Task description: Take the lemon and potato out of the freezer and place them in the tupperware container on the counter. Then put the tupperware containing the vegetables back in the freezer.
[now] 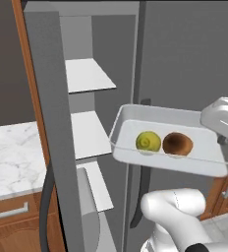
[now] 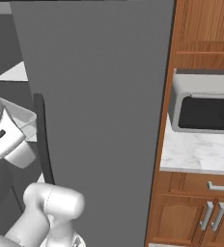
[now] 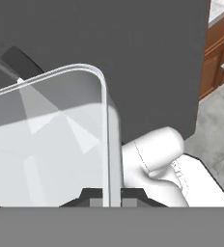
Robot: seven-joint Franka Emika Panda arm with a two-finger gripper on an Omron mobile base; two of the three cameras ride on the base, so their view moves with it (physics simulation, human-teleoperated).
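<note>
The tupperware container (image 1: 135, 116) hangs in the air in front of the open freezer (image 1: 94, 44), level with its middle white shelf (image 1: 89, 133). Inside it lie the yellow-green lemon (image 1: 148, 141) and, touching it on the right, the brown potato (image 1: 178, 143). My gripper (image 1: 225, 141) is shut on the container's right rim. In the hand view the gripper (image 3: 111, 198) pinches that thin rim, with the container's pale wall (image 3: 61, 120) spreading to the left. A corner of the container (image 2: 23, 113) shows beside my hand in the right base view.
The freezer's open grey door (image 1: 52, 128) stands left of the container, with marble counter (image 1: 13, 157) behind it. The fridge's shut grey door (image 2: 104, 96) with a dark handle (image 2: 42, 140) is on the right. A microwave (image 2: 205, 111) sits on the counter (image 2: 201, 152) further right.
</note>
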